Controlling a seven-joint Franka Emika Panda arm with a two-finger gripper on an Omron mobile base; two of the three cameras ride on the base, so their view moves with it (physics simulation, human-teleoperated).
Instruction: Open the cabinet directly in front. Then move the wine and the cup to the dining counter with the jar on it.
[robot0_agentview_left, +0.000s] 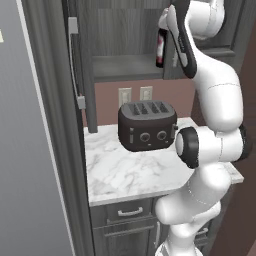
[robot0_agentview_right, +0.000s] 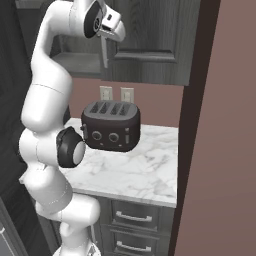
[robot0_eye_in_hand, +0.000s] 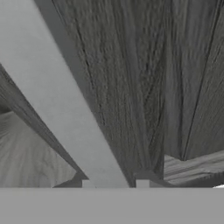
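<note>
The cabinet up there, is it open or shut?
Half open: the cabinet's right-hinged door swung out, baring a shelf with the wine.

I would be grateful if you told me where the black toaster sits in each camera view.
Left base view: toaster at centre, on the marble counter, left of the arm.
Right base view: toaster left of centre, right of the arm.
Hand view: not in it.
Shared landmark: the two wall outlets above it.

We are seeing: cabinet (robot0_agentview_right: 150, 30) dark grey wood-grain | wine (robot0_agentview_left: 161, 47) showing red and white label | toaster (robot0_agentview_left: 147, 125) black | counter (robot0_agentview_left: 130, 170) white, grey-veined marble | wall (robot0_agentview_right: 150, 102) reddish-brown
</note>
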